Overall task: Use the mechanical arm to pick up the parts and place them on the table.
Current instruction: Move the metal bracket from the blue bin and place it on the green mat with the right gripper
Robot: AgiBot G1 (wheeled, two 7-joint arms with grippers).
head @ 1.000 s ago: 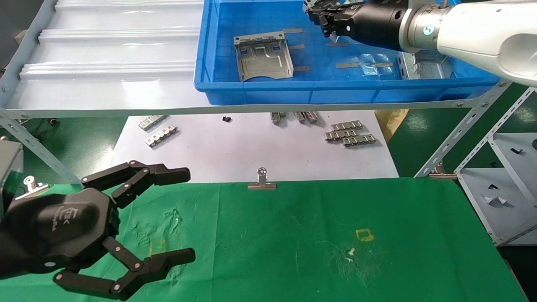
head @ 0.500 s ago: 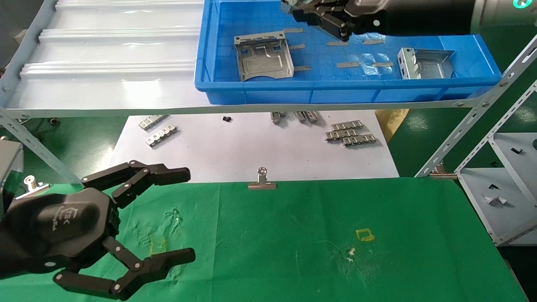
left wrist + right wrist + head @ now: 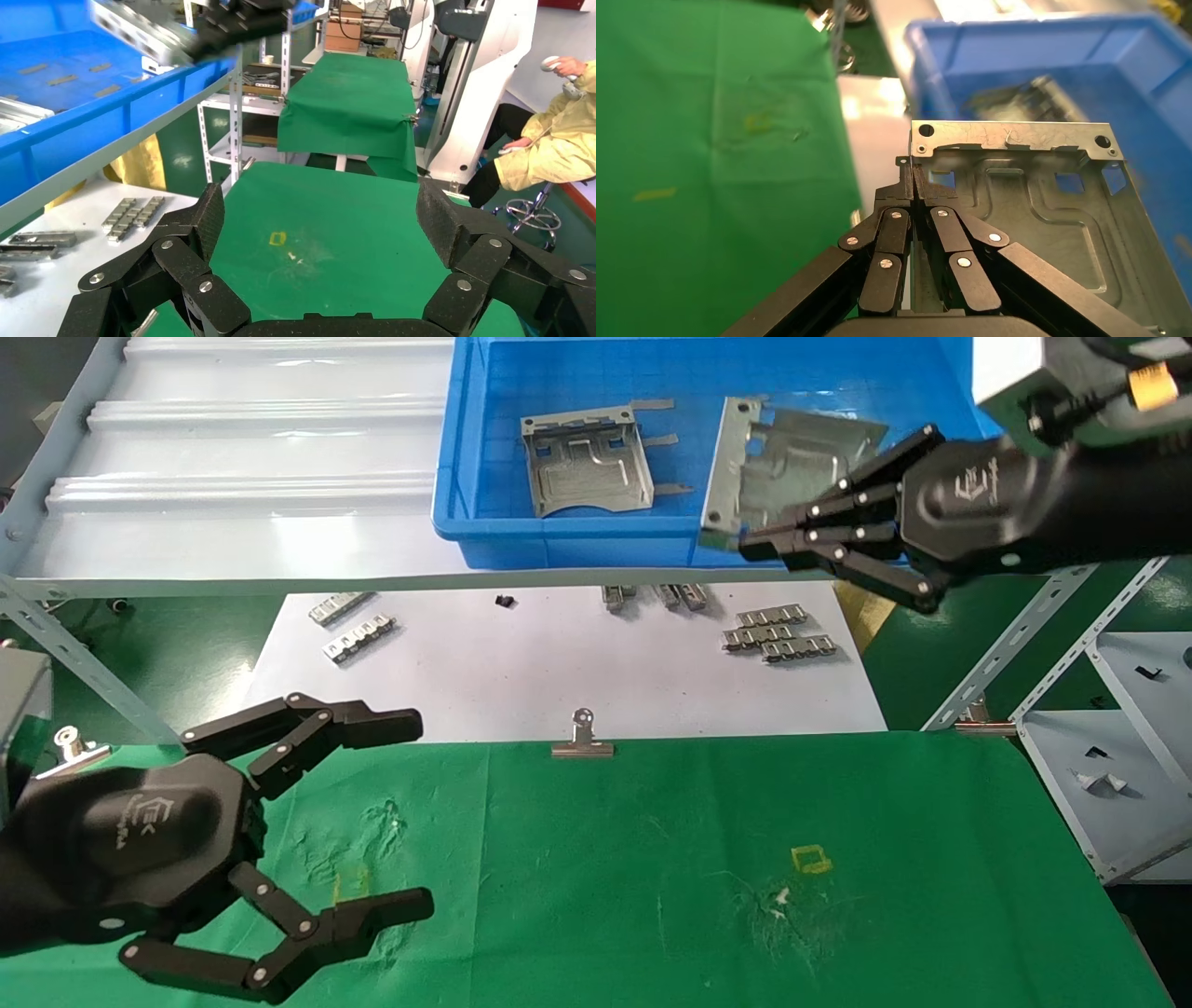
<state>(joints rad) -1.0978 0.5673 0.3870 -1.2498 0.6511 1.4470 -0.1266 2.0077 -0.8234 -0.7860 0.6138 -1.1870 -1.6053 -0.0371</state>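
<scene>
The table (image 3: 745, 822) was covered in bright green cloth, marked with a small yellow square outline (image 3: 809, 859) and a fainter yellow smudge (image 3: 349, 882) nearer the left side. Beyond it lay a white paper sheet (image 3: 559, 663) carrying dull grey ridged clips (image 3: 778, 635). The bin (image 3: 484, 537) on the pale grey ribbed shelf (image 3: 233, 458) was a strong blue, its floor faintly gridded. All three parts, two in the bin (image 3: 582, 463) and one held (image 3: 782, 453), were silvery with embossed grooves. The left gripper (image 3: 354, 822) and right gripper (image 3: 759, 535) were matt black with silver rivets and a white logo. A person (image 3: 541, 147) in the left wrist view wore what looked like pale yellow.
</scene>
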